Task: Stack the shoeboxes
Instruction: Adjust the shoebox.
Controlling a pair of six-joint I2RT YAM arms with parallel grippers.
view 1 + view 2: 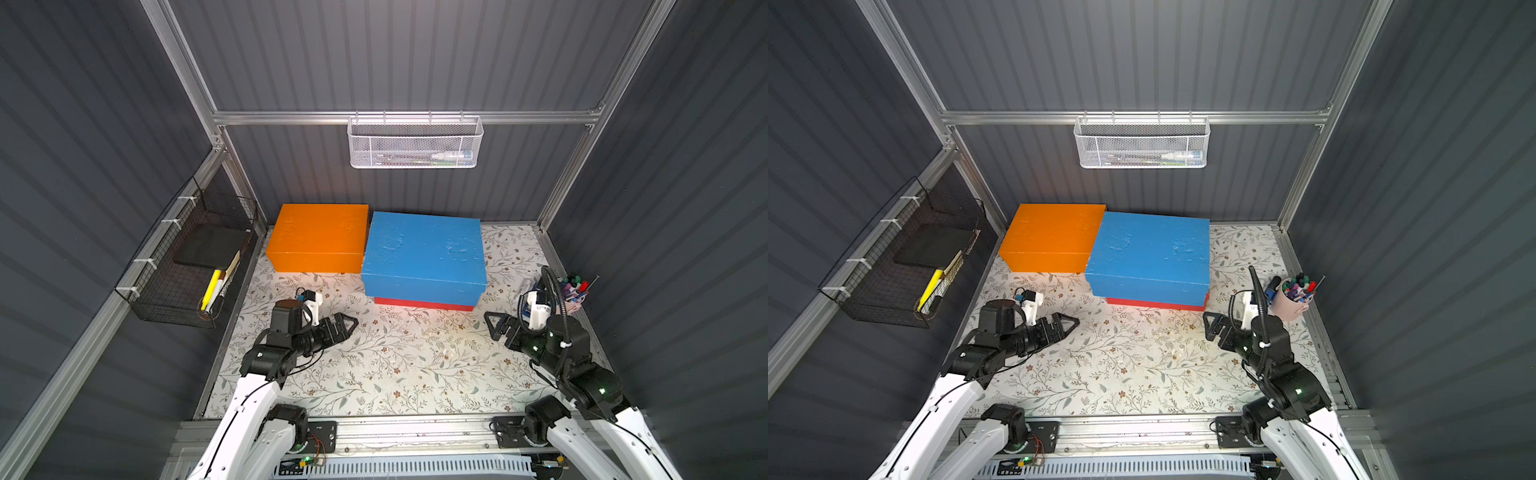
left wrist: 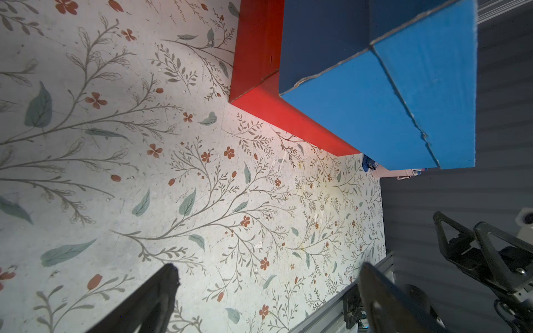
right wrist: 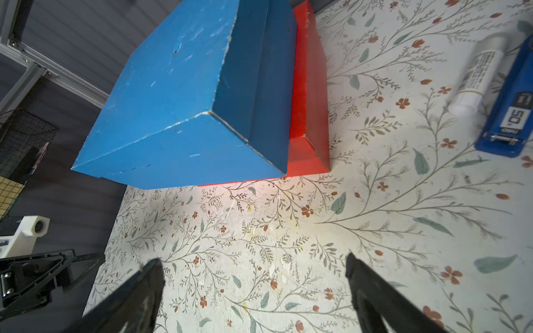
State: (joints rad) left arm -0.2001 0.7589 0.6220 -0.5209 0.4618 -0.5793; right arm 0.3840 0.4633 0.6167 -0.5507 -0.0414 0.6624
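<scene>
The blue shoebox [image 1: 424,251] [image 1: 1148,253] lies on top of the red shoebox [image 1: 424,304] [image 1: 1154,304] near the back wall, and only a strip of red shows under it. The orange shoebox [image 1: 318,237] [image 1: 1052,237] stands alone on the table, close beside the left of that pair. My left gripper [image 1: 347,323] [image 2: 266,268] hovers open over the table in front of the boxes, holding nothing. My right gripper [image 1: 494,324] [image 3: 252,263] is open and empty too, to the front right of the blue box. Both wrist views show the blue [image 2: 375,109] [image 3: 161,109] over red [image 2: 288,115] [image 3: 310,95] corner.
A pink cup of pens [image 1: 1293,299] stands at the right edge with a blue stapler [image 3: 510,109] and a white tube [image 3: 476,77] beside it. A black wire basket [image 1: 187,266] with a black slab hangs on the left wall. A white mesh basket [image 1: 415,143] hangs on the back wall.
</scene>
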